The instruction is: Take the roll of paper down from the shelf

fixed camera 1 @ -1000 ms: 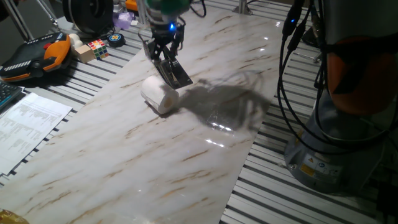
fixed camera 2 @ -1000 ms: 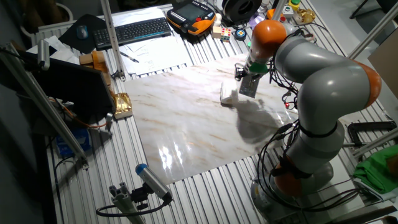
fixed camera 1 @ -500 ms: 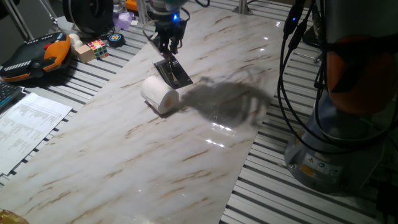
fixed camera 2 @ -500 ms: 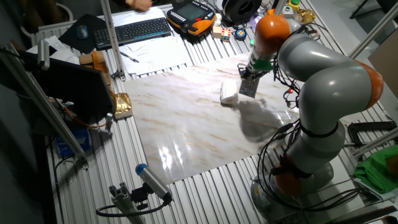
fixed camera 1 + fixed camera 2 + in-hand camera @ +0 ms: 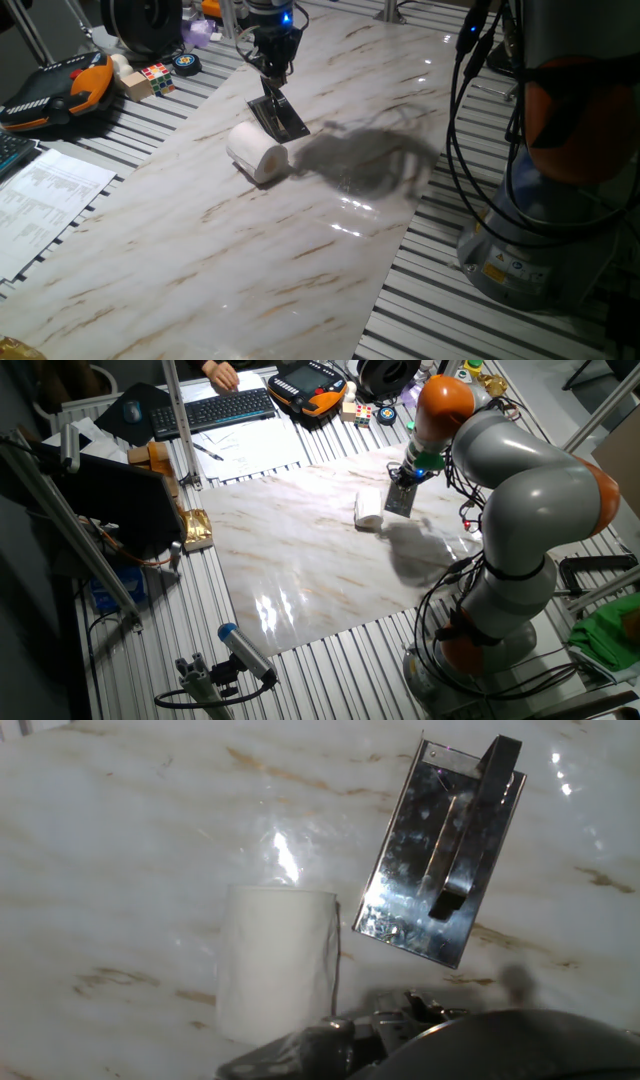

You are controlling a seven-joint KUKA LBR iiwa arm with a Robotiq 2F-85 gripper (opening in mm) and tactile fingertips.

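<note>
Jaws on your gripper (image 5: 272, 68) hold nothing; how far apart they stand I can't tell. On the marble tabletop (image 5: 300, 230), the roll of paper (image 5: 256, 153) lies beside the shelf (image 5: 279, 117), off it. Judged so, the task looks finished.

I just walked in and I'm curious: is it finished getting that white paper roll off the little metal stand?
Apparently yes. The small white roll of tissue paper lies on its side on the marble tabletop, beside the flat grey metal shelf, not on it. The gripper hangs above the shelf, holding nothing. Nothing obvious remains; whether its fingers are open is unclear.
</note>
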